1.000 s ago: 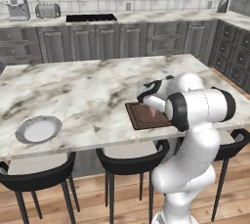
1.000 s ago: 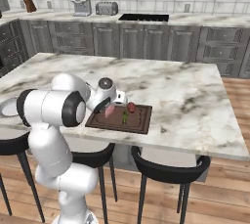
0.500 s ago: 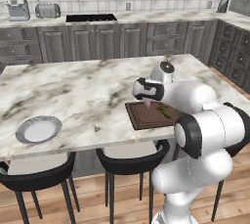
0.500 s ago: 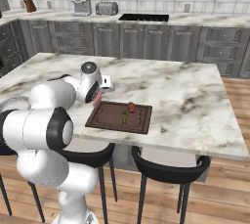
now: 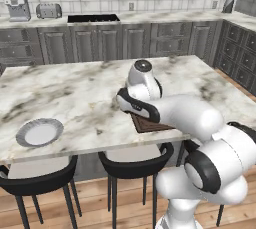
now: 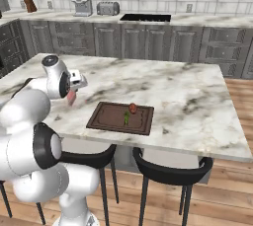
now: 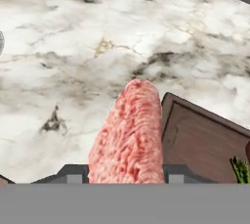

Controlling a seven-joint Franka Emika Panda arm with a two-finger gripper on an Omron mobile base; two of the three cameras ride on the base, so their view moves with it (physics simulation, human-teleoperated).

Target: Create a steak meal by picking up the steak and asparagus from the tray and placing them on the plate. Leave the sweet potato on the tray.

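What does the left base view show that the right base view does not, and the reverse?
Left base view alone: the plate near the counter's left end. Right base view alone: the asparagus and sweet potato lying on the tray, and the steak hanging from the gripper beside the tray. Both share the tray, the marble counter and the arm.

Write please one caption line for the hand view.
Pincer carrying the steak above the marble counter, beside the tray.

Steak [image 7: 129,135] looks rough, grainy, matt; tray [image 6: 109,117] like smooth dark wood; counter [image 6: 188,96] polished marble; plate [image 5: 38,132] glossy ceramic.
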